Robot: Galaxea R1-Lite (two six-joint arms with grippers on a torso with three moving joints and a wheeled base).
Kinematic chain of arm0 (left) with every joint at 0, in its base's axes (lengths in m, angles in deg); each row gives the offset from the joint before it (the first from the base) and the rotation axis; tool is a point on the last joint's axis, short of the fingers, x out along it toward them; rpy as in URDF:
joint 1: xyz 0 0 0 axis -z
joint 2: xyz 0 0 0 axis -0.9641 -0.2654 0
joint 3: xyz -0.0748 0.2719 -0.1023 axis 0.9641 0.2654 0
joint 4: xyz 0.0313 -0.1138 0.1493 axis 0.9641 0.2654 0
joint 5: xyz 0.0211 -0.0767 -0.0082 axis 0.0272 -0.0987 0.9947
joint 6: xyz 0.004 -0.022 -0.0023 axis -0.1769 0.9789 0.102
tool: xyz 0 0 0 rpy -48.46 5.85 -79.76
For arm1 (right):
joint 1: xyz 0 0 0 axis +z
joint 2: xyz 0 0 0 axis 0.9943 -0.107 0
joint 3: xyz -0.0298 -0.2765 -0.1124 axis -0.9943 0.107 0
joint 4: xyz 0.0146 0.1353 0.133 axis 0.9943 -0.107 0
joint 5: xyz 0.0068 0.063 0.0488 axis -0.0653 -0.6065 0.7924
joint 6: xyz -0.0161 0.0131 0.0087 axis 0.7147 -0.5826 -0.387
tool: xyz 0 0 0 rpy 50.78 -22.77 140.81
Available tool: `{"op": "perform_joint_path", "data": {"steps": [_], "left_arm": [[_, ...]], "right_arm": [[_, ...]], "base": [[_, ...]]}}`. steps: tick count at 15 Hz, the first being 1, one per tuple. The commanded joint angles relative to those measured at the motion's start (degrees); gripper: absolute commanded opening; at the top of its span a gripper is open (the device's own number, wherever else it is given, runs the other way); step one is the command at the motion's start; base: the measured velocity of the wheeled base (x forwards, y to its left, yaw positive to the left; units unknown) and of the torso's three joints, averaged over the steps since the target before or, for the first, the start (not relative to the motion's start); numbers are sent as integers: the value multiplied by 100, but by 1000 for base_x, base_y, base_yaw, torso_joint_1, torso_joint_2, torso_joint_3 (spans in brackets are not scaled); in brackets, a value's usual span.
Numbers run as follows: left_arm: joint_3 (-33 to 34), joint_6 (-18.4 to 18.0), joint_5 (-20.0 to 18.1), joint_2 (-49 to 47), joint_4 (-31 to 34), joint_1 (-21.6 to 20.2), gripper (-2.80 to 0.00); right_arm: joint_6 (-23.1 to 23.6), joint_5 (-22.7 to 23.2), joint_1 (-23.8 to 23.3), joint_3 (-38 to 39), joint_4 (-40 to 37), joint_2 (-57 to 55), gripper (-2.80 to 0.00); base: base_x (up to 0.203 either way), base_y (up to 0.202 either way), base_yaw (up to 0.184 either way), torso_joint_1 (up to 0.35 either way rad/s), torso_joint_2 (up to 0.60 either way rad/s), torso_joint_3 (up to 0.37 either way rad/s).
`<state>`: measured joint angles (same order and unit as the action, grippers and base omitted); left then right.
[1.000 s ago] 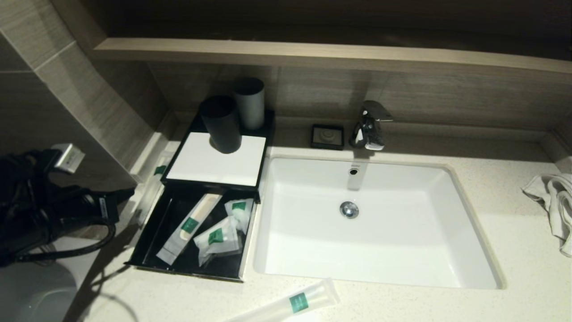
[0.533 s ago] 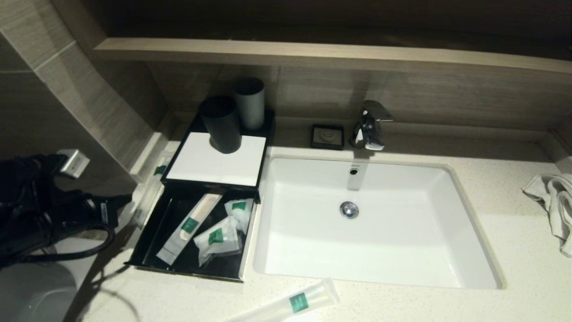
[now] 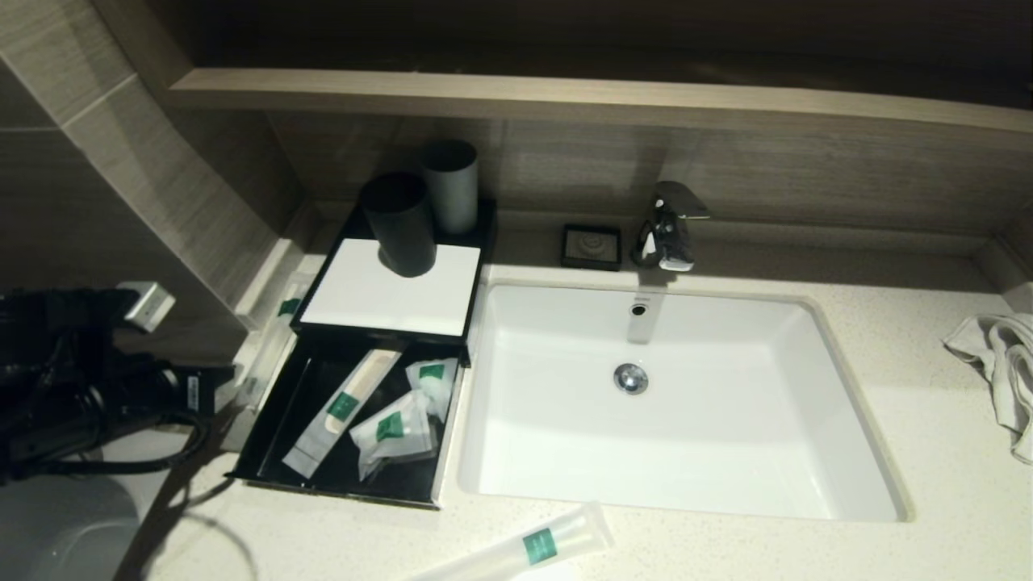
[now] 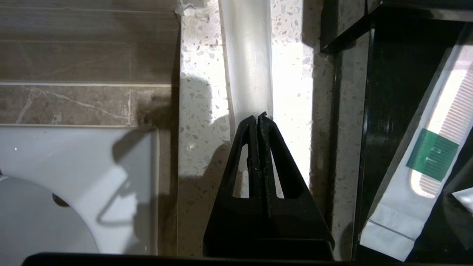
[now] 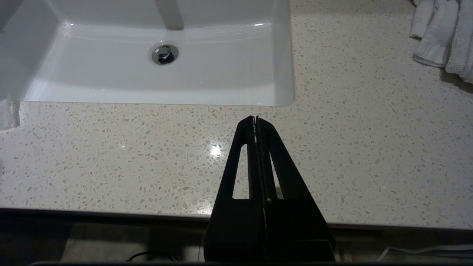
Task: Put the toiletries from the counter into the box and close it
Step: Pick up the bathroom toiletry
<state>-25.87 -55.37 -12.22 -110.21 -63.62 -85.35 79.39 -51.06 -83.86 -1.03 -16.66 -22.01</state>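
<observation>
The box (image 3: 387,294) stands left of the basin with its black drawer (image 3: 270,440) pulled open. In the drawer lie a long comb packet (image 3: 343,407) and two small pouches (image 3: 395,428). A slim clear packet (image 3: 274,335) rests on the counter (image 3: 726,549) between box and wall. My left gripper (image 3: 226,376) is shut, its tips (image 4: 257,116) over that packet's (image 4: 245,62) near end; whether they pinch it does not show. Another tube packet (image 3: 533,549) lies at the counter's front. My right gripper (image 5: 255,118) hangs shut and empty over the front edge.
Two dark cups (image 3: 399,222) stand on the box's back part. A soap dish (image 3: 591,246) and tap (image 3: 668,226) sit behind the white basin (image 3: 855,420). A white towel (image 3: 1005,371) lies at the right edge. The tiled wall (image 3: 186,202) hems in the left arm.
My left arm has sunk a little and edged toward the box, still shut. Nothing on the counter or in the drawer has moved.
</observation>
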Motion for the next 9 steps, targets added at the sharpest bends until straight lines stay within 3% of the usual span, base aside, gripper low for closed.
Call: {"op": "perform_joint_path", "data": {"steps": [1,9], "left_arm": [[-2,-12,-7,-70,-19,28,-280],[-2,-90,-7,-122,-37,107,-280]], "right_arm": [[-6,0,0,0,-4,9,-280],[-6,0,0,0,-4,9,-280]], "base": [[0,0,0,0,0,0],[0,0,0,0,0,0]]}}
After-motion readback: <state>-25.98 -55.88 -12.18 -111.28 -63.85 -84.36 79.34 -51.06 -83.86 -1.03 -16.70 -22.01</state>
